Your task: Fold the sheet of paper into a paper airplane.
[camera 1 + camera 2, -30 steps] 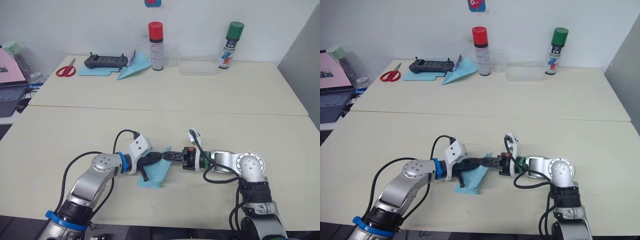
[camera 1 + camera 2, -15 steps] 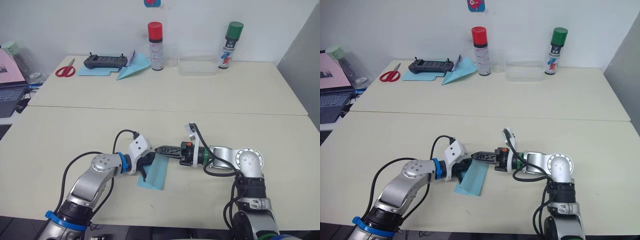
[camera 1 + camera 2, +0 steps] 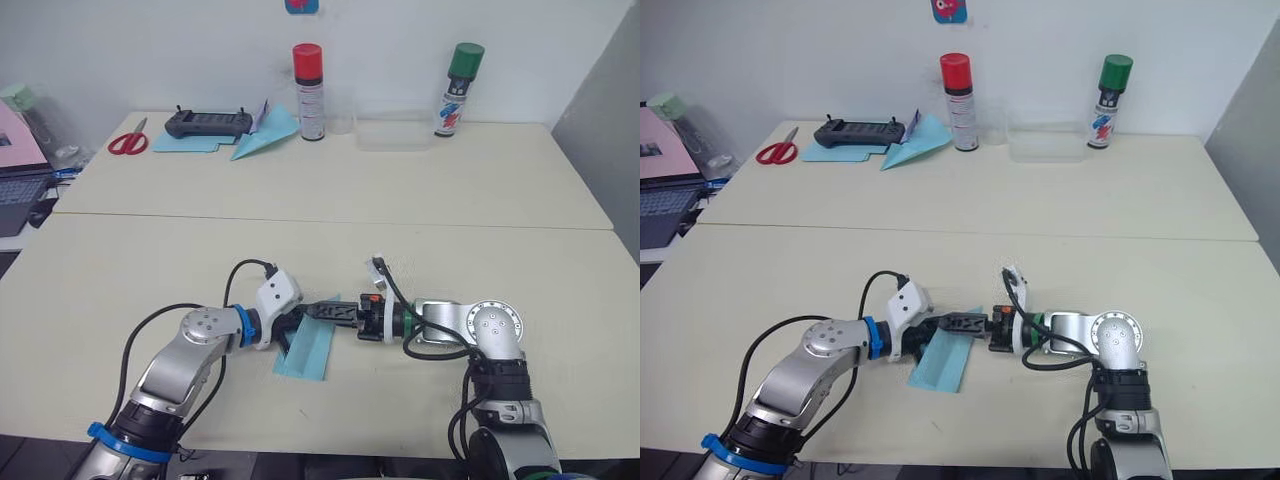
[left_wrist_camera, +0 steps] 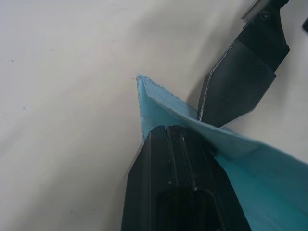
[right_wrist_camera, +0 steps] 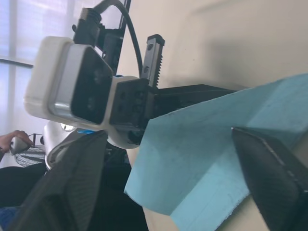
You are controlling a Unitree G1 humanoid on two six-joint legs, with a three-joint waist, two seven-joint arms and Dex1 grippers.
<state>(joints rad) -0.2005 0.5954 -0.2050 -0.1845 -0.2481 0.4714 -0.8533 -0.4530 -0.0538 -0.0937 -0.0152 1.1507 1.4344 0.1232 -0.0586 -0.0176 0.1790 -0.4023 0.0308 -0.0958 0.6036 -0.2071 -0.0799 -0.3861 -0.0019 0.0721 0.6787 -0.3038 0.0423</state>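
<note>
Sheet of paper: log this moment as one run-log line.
stage: mid-fold | sheet of paper: partly folded, one edge raised | left gripper: on paper | right gripper: open, fingers straddling raised edge

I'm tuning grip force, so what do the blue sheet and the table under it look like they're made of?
The sheet of paper looks like thin matte paper: it holds sharp creases, and its cut edge looks fibrous. The table appears to be a smooth, hard cream laminate with a faint sheen, though its core can't be judged.
</note>
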